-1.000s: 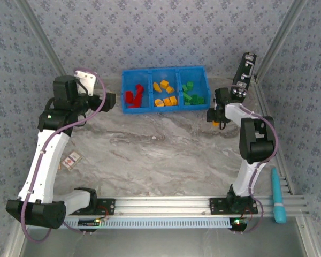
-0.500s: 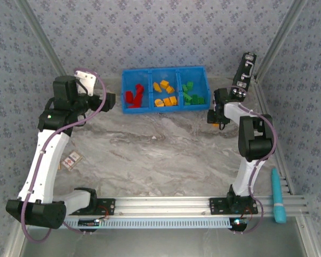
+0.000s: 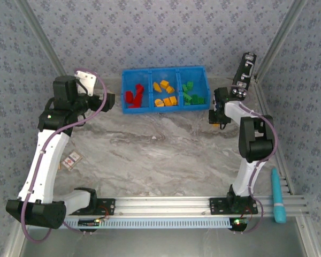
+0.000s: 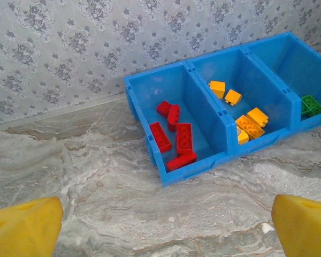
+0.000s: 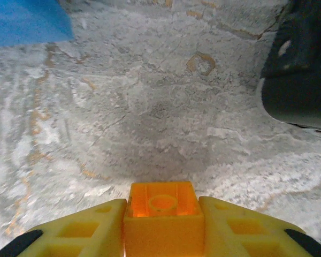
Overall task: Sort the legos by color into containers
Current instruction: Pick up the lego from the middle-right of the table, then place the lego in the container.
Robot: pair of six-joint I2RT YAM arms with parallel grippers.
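The blue bin [image 3: 150, 110] stands at the back of the table with three compartments. Red legos [image 3: 134, 95] lie in the left one, orange-yellow legos [image 3: 165, 93] in the middle, green legos [image 3: 192, 94] in the right. My right gripper [image 3: 217, 115] is low over the table just right of the bin. In the right wrist view the right gripper [image 5: 163, 227] is shut on one orange-yellow lego [image 5: 163, 211], hollow underside facing the camera. My left gripper [image 4: 166, 230] is open and empty, short of the bin's left front corner [image 4: 168, 176], above bare table.
A black upright case [image 3: 245, 72] leans at the back right, and its dark base [image 5: 302, 69] is close to my right gripper. A teal tool [image 3: 278, 195] lies inside the right rail. A small card [image 3: 71, 159] lies on the table at left.
The right gripper's jaws have closed in on the orange-yellow lego, and the gripper has shifted slightly. The left arm has not moved.
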